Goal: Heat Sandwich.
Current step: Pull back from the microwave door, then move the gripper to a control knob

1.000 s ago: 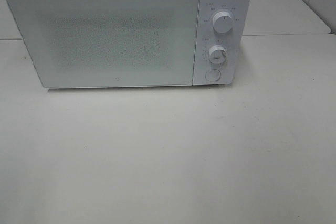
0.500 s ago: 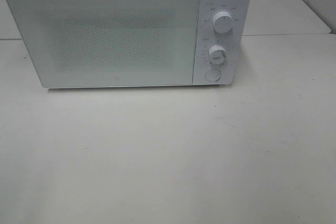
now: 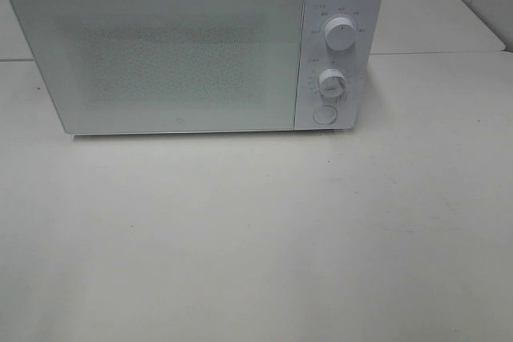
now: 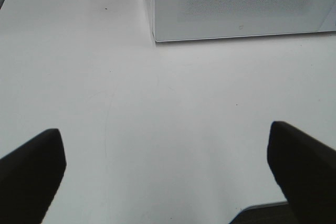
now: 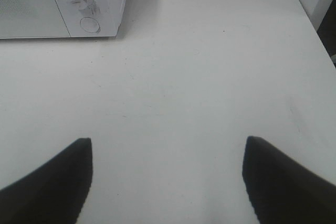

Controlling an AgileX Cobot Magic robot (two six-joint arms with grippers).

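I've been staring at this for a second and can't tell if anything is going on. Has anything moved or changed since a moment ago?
Nothing has visibly changed. The microwave stands in the same spot on the table with its door shut, and its upper knob and lower knob point as they did before. No arm has come into the high view.
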